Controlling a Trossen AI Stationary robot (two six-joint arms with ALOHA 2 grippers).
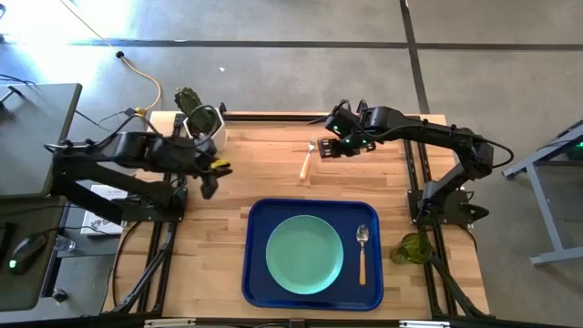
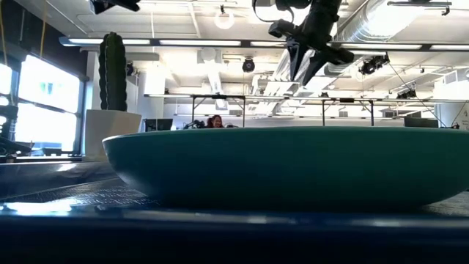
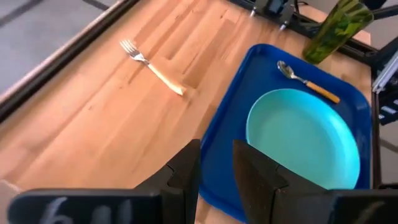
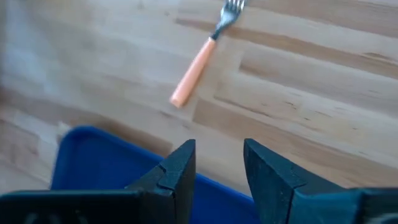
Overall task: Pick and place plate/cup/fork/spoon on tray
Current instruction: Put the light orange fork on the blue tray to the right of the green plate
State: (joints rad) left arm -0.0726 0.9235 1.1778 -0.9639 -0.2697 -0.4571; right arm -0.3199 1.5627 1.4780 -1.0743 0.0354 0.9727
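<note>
The blue tray (image 1: 260, 273) lies at the table's near middle. The mint-green plate (image 1: 305, 254) lies flat on it, and the spoon (image 1: 362, 251) lies on the tray floor to the plate's right. The fork (image 1: 307, 160) lies flat on the wood beyond the tray, its tines toward the far edge. The dark-green cup (image 1: 412, 249) is on the table just right of the tray. My left gripper (image 1: 211, 178) is open and empty, left of the tray. My right gripper (image 1: 326, 148) is open and empty, above the table just right of the fork's tines (image 4: 230, 11).
A white pot with a cactus (image 1: 202, 123) stands at the table's far left, close behind my left gripper. In the low view the plate (image 2: 293, 165) fills the foreground, with the cactus (image 2: 112, 73) at the left. Bare wood lies between the fork and the tray.
</note>
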